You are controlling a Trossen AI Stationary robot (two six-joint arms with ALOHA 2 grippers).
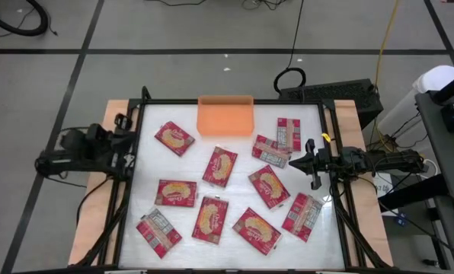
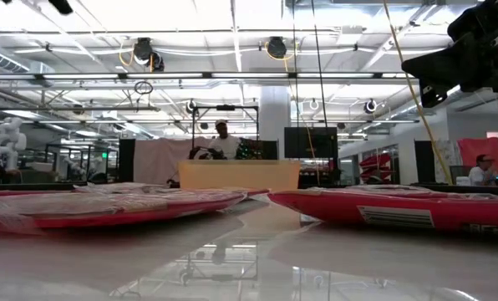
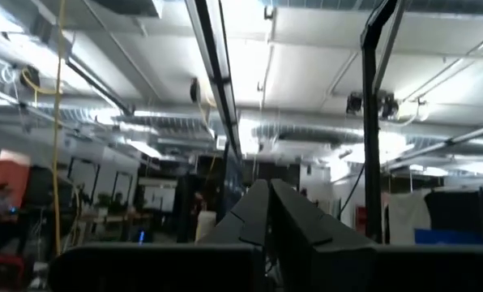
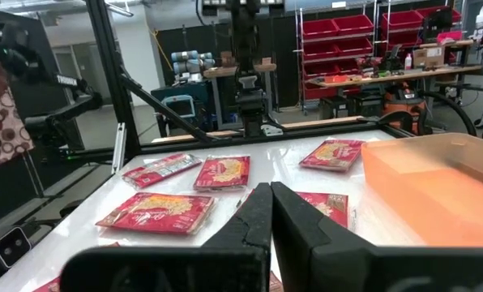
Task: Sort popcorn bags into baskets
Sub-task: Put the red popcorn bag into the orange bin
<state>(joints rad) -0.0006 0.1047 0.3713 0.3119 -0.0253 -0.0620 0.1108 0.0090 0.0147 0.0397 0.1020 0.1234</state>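
Several red popcorn bags lie flat on the white table, among them one (image 1: 220,166) at the middle, one (image 1: 174,138) at the far left and one (image 1: 302,215) at the near right. The orange basket (image 1: 225,116) stands at the far edge's middle; it also shows in the right wrist view (image 4: 436,191) and the low view (image 2: 239,174). My left gripper (image 1: 132,146) is at the table's left edge, shut and empty, tipped up toward the ceiling (image 3: 267,212). My right gripper (image 1: 297,161) is at the right side, shut and empty, level above the bags (image 4: 270,212).
A black frame (image 1: 234,102) runs around the table. Two overlapping bags (image 1: 271,151) lie just ahead of my right gripper. A person (image 2: 224,138) stands beyond the table's far edge, and another person's patterned sleeve (image 4: 0,105) shows beside the table.
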